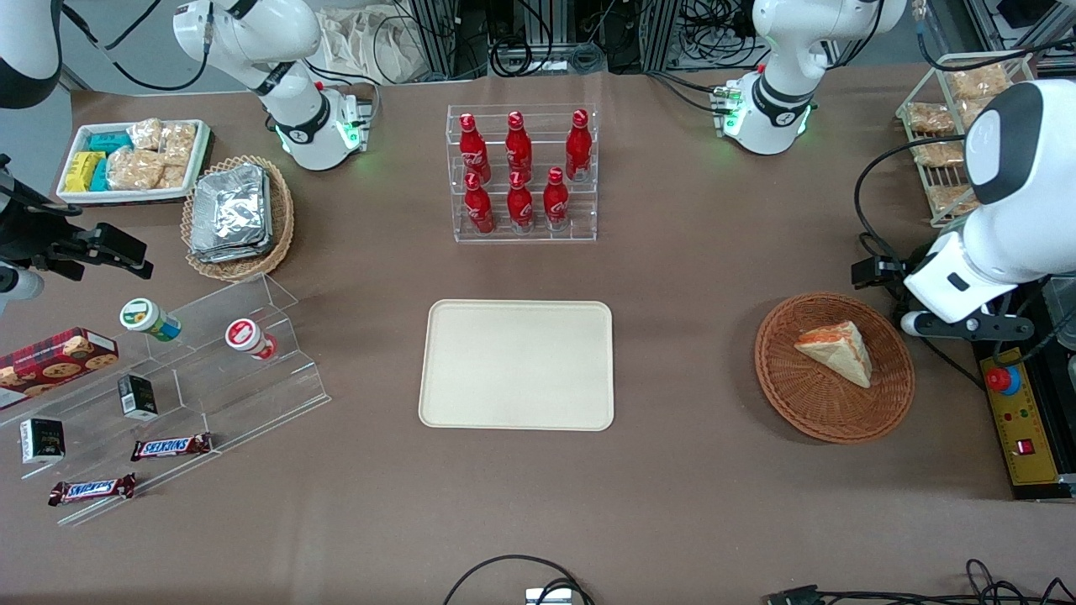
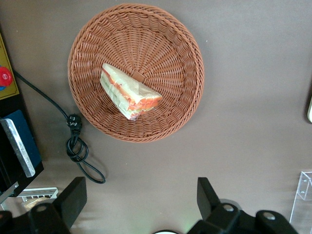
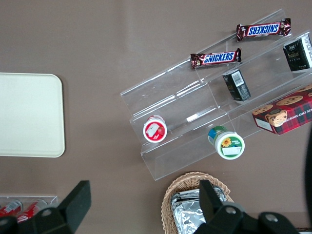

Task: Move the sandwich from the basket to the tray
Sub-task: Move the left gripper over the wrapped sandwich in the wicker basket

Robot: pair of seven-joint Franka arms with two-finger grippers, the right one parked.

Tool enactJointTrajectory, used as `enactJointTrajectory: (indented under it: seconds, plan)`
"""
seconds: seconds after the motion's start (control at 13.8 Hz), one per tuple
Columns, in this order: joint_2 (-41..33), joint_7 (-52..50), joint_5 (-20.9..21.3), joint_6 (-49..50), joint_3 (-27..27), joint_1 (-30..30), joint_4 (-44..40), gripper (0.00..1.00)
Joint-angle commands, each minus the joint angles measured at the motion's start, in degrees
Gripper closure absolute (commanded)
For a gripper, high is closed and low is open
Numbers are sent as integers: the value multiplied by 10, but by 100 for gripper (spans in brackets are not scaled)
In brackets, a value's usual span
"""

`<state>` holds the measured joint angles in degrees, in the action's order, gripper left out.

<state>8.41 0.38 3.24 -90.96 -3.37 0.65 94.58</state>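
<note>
Brown surface (image 1: 689, 353): your sandwich (image 2: 127, 91), pale wedge w/ orange-green edge, lies in basket (image 2: 180, 44). Gripper (image 2: 141, 202) hovers above, jaws open, empty; tray (image 1: 518, 365) bare.

The light is bright and even, and it seems to come from above. Shadows on the brown tabletop (image 1: 689, 353) are soft and small. The foil packets (image 1: 229, 212) shine with white glare. The clear steps (image 1: 210, 370) show thin bright streaks. Green lights glow on the arm bases. The sandwich (image 2: 127, 92) looks sharp. The gripper (image 2: 141, 204), up over the tabletop beside the basket (image 2: 170, 44), looks dark and a bit blurry.
</note>
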Motion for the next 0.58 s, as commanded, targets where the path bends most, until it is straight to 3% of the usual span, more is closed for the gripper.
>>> enactJointTrajectory:
  seconds: [0.0,0.29,0.51]
  plan:
    - [20,-5,3,17,1,-3,-33,0]
    - [41,-27,0,21,2,-5,-60,0]
    - [49,-182,0,16,2,-6,-47,0]
